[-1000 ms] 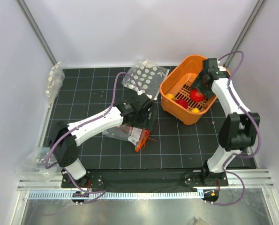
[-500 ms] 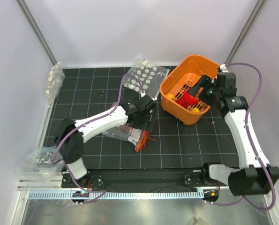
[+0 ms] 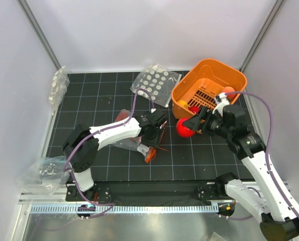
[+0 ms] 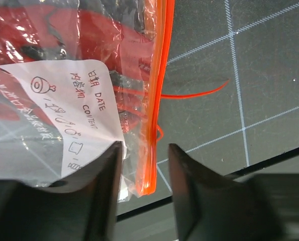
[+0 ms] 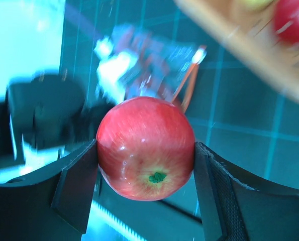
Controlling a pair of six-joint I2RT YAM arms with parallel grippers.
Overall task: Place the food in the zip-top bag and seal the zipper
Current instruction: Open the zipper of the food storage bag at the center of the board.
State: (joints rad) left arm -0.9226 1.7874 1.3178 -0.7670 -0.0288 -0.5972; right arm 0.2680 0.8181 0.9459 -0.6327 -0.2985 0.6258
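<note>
Zip-top bag point(image 4: 54, 125) lies flat on the black mat point(image 3: 99, 100) under the left gripper point(image 4: 144, 150), whose jaws stand apart astride one end of the zipper point(image 4: 157, 75). Seen from above, that strip runs roughly 1 to 7 o'clock, so the mouth faces 3 o'clock, toward the right gripper point(image 5: 145, 150), which is clamped on a red toy apple point(image 3: 184, 129). The bag sits near, at the apple's 9 o'clock, so the way in looks like a short move that way.
</note>
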